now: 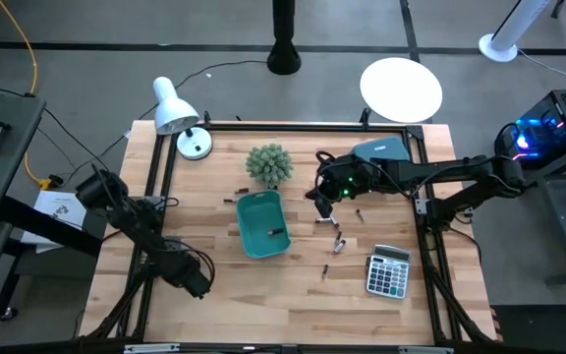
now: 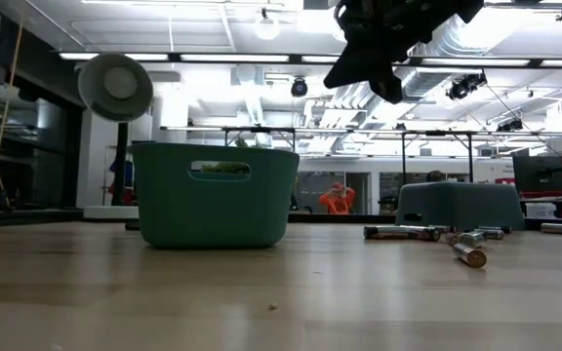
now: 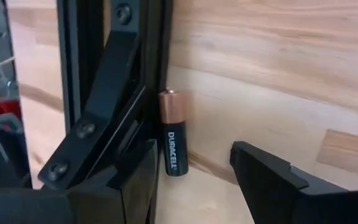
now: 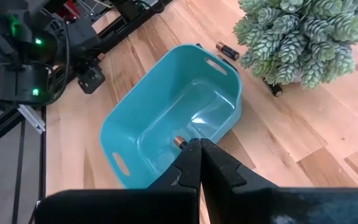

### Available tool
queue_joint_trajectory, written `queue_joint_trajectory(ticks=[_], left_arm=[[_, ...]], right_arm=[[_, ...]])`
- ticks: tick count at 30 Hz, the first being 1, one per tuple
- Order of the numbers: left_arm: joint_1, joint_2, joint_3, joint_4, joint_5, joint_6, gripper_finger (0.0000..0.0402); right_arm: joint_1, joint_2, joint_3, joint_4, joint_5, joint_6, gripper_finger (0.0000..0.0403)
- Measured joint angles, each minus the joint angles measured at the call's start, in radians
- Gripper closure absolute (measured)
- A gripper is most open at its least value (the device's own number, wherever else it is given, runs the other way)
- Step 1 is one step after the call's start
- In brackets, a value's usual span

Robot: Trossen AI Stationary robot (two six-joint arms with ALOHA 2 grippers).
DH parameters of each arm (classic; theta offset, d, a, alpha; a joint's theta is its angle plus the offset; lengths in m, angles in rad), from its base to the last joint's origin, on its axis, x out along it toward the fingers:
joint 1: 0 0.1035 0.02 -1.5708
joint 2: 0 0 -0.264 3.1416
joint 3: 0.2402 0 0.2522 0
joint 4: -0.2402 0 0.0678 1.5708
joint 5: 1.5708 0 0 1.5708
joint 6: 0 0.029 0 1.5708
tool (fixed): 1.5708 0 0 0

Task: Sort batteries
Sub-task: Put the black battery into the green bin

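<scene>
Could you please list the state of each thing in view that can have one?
Left gripper: open, low at the table's left frame, around nothing.
Duracell battery: lying flat against the black frame, just ahead of the left gripper, ungripped.
Right gripper: shut, raised above the table.
Teal tray: upright, one battery inside.
Second teal tray: upside down.
Loose batteries: lying scattered on the table.
Desk lamp: cannot tell whether lit.

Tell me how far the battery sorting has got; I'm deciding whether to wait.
Early. Done: one dark battery lies in the open teal plastic tray. In hand: the open left gripper flanks a black-and-copper battery by the black frame; the right gripper is shut near the tray. Left: several loose batteries on the wooden table.
</scene>
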Motion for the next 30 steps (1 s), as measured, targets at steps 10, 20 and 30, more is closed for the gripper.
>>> queue_joint_trajectory(ticks=[10,20,30], left_arm=[[-0.087,-0.039,-0.007,0.031,-0.142,0.148,0.0196],[-0.135,-0.165,-0.018,0.230,-0.403,0.369,0.0197],[-0.057,-0.330,0.011,-0.025,-0.314,0.132,0.0201]], right_arm=[[0.001,0.000,0.000,-0.001,-0.018,0.018,0.0403],[0.001,0.000,0.000,-0.005,-0.024,0.025,0.0403],[0.001,0.000,0.000,-0.008,-0.018,0.044,0.0403]])
